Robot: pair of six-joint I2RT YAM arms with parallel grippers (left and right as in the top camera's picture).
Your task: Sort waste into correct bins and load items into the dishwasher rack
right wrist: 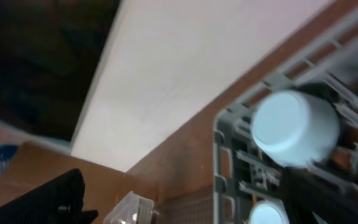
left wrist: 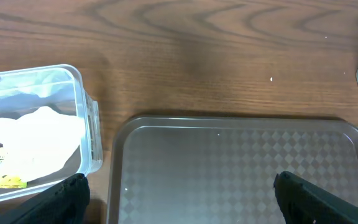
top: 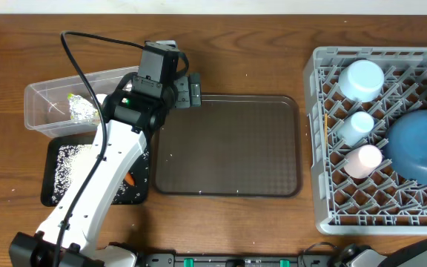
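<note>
Your left gripper [left wrist: 182,190] and right gripper [right wrist: 188,194] both gape empty; the chopsticks [top: 325,127] lie lengthwise along the rack's [top: 319,194] left wall.

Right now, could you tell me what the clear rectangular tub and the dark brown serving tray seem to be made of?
The clear rectangular tub: likely glossy plastic, see-through walls. The dark brown serving tray: probably moulded plastic, matte diamond texture.

Left edge of table: clear plastic rectangular tub [top: 39,96] holding a printed snack packet, beside a shallow black rectangular tray [top: 50,199] of loose white rice grains [top: 69,163] and a small orange carrot [top: 130,179]. Right edge: grey plastic lattice rack [top: 332,215] holding an upturned pale bowl [top: 362,79], light blue cup [top: 356,126], pink cup [top: 364,160] and round blue bowl [top: 421,144].
</note>
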